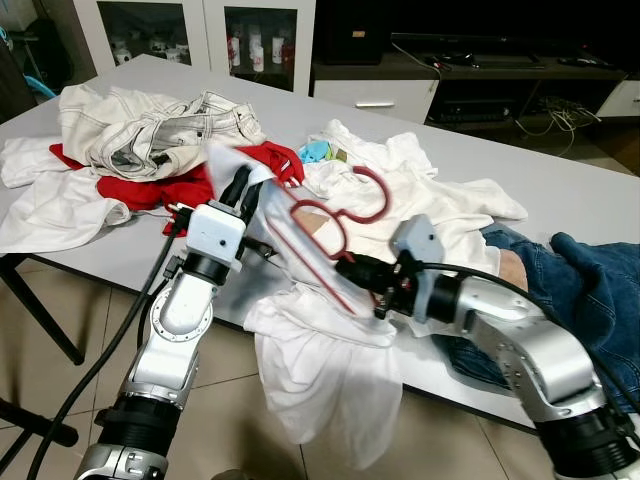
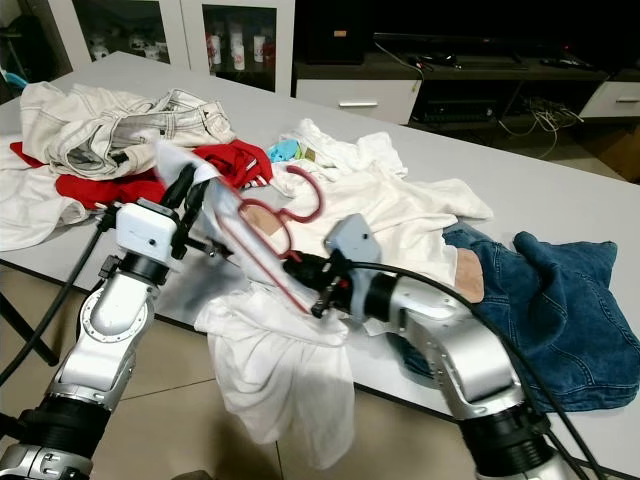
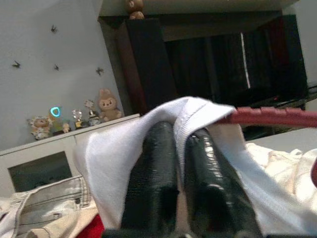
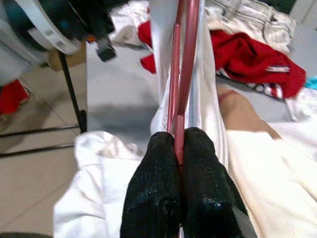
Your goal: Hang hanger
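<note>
— Lying on the grey table (image 1: 590,195)?
— Cream jeans (image 1: 150,125) resting over a red garment (image 1: 150,188), blue jeans (image 1: 590,290) sitting at the right edge.
— Standing behind?
— White cabinet (image 1: 200,25) holding bottles (image 1: 250,50); dark TV stand (image 1: 480,75).

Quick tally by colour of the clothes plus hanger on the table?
White/cream: 4, the held shirt, the shirt behind it, the jeans, a cloth at far left
Red: 2, the hanger, a garment
Blue: 1, denim
Total: 7. A light-blue scrap by the red garment is too small to identify.
</note>
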Motion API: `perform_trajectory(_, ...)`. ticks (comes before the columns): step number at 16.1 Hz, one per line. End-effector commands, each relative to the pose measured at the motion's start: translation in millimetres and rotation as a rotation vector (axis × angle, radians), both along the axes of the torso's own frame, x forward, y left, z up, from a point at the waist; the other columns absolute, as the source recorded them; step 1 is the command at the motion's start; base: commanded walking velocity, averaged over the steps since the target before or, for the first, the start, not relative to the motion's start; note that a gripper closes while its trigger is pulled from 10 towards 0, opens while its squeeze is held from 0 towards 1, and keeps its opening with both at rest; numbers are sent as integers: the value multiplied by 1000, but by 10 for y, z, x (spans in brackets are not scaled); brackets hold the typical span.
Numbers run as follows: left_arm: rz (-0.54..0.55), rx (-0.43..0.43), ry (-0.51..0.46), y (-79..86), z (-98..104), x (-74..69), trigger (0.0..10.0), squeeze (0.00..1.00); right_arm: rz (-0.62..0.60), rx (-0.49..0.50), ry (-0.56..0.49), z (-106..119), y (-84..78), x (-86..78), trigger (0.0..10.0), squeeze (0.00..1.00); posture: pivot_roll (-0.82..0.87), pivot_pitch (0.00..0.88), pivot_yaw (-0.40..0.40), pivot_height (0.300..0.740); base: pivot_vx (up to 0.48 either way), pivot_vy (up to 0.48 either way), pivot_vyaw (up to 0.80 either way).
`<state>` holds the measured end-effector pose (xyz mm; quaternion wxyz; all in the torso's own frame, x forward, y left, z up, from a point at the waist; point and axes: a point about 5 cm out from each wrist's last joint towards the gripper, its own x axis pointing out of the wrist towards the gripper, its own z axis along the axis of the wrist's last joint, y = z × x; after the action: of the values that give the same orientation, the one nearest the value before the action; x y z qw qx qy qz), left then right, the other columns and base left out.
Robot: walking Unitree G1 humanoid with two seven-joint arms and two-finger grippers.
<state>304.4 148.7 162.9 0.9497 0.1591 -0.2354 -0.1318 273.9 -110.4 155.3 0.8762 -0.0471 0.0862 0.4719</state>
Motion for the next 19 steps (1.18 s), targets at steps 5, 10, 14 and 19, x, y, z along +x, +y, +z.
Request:
perform_trajectory(5, -6, -30, 12, 25, 1, -21, 0, 0, -33, 0, 12, 16, -95, -21, 0, 0, 9, 0, -89, 740, 0, 0, 0)
perform_trajectory(10, 15, -73, 54, 101, -25, -1, 0, 0, -45, -66, 33, -67, -253, -104, 0, 0, 9, 0, -89, 740, 0, 0, 0)
perform_trajectory(14, -112, -126, 39, -44, 209, 24, 0, 0, -49, 32, 55, -140, -187, -243, 0, 0, -2, 0, -88, 740, 0, 0, 0)
perform_trajectory(19, -288, -162, -56, -212, 797, 103, 0, 0, -88, 274, 69, -217, -59, -323, 0, 0, 3, 0, -84, 740, 0, 0, 0)
